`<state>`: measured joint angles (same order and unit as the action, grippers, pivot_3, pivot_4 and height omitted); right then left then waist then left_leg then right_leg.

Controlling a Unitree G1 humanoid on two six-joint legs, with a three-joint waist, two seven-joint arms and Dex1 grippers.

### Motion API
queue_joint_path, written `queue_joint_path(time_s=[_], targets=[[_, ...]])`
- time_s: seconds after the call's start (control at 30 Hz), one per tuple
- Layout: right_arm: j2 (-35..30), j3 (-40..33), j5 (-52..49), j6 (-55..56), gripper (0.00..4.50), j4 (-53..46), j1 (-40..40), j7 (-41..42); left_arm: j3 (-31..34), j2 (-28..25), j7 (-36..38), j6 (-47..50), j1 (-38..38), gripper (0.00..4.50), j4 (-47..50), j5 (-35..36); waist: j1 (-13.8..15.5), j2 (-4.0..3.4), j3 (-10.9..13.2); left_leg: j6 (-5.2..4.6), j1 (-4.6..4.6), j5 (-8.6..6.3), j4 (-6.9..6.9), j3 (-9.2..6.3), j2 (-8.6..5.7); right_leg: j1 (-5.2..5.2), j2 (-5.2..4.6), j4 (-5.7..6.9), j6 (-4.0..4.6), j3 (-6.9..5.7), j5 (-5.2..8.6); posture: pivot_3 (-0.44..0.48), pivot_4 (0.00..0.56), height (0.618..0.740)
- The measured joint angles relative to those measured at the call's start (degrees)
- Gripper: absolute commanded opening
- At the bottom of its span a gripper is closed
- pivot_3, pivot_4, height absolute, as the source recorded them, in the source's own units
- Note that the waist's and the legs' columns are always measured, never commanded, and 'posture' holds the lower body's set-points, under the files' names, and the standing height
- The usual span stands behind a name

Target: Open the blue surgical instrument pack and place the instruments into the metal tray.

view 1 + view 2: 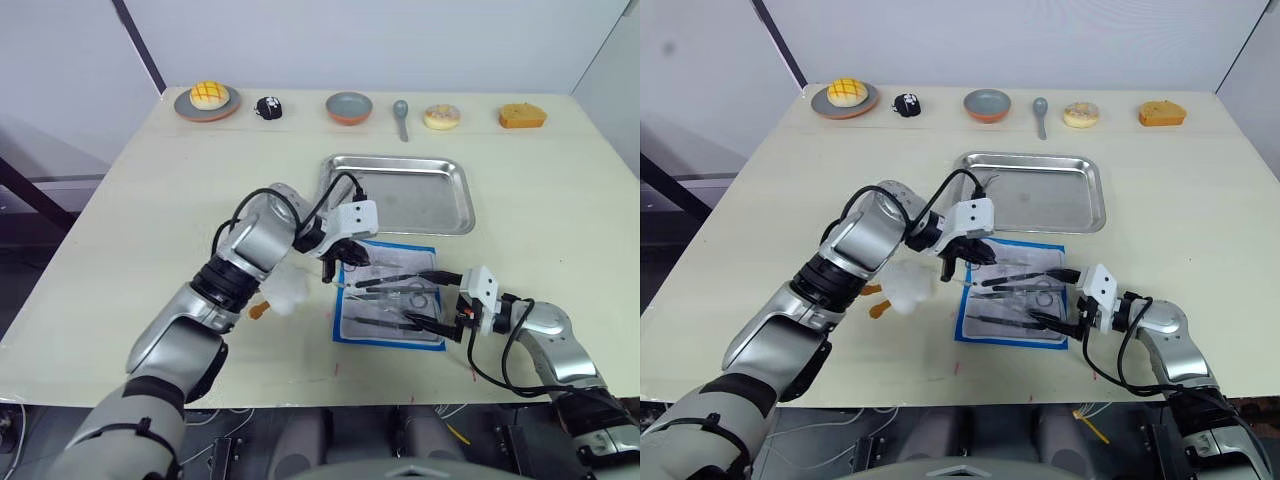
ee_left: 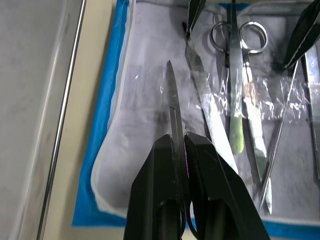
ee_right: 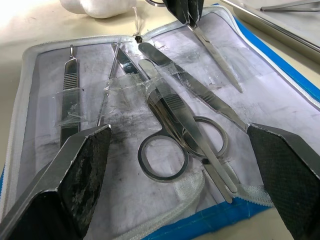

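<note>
So the blue surgical instrument pack is lying opened flat near the front edge of the table, white inner side up with the blue border showing all round, and it sits just near of the metal tray, close to the tray's near rim. The instruments are spread across the white lining under bits of clear film: ring-handled scissors in the middle, slim tweezers and handles on either side. The left gripper is over the far-left part of the pack with its fingers pinched nearly together on one thin pointed tool, which sticks out past the tips over the lining. The right gripper comes in from the near right with its fingers spread wide, holding nothing, one tip at the pack's far-right edge and the other down at its near-right part, with the scissors between them. A white plush toy with orange parts sits just left of the pack, right under the left forearm. To the right of the pack and tray there's a wide stretch of bare tabletop. Along the far edge, well apart from everything, are a plate with a yellow bun, a small black thing, a bowl, a spoon, a donut and a piece of cake.
</note>
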<state>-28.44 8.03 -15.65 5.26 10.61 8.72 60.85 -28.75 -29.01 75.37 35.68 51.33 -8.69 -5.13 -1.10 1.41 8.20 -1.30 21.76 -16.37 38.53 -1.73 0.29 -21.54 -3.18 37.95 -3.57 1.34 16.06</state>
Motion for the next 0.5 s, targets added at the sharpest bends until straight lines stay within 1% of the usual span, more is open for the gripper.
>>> queue_joint_path(time_s=[0.3, 0.5], targets=[[0.16, 0.00, 0.00, 0.11, 4.50, 0.60, 0.28, 0.15, 0.04, -5.22, 2.05, -0.03, -0.97, 0.06, 3.14, 1.40, -0.01, 0.12, -0.07, 0.00, -0.01, 0.00, 0.00, -0.01, 0.04, 0.00, 0.02, 0.00, 0.01, 0.00, 0.00, 0.000, 0.150, 0.740], [0.20, 0.00, 0.01, 0.11, 4.50, 0.63, 0.28, 0.16, 0.12, -6.94, 2.46, -0.02, -1.01, 0.06, 3.96, 2.19, -0.01, 0.14, -0.09, 0.00, -0.01, 0.00, 0.00, -0.01, 0.04, 0.00, 0.02, 0.01, 0.01, 0.00, 0.00, 0.000, 0.150, 0.740]])
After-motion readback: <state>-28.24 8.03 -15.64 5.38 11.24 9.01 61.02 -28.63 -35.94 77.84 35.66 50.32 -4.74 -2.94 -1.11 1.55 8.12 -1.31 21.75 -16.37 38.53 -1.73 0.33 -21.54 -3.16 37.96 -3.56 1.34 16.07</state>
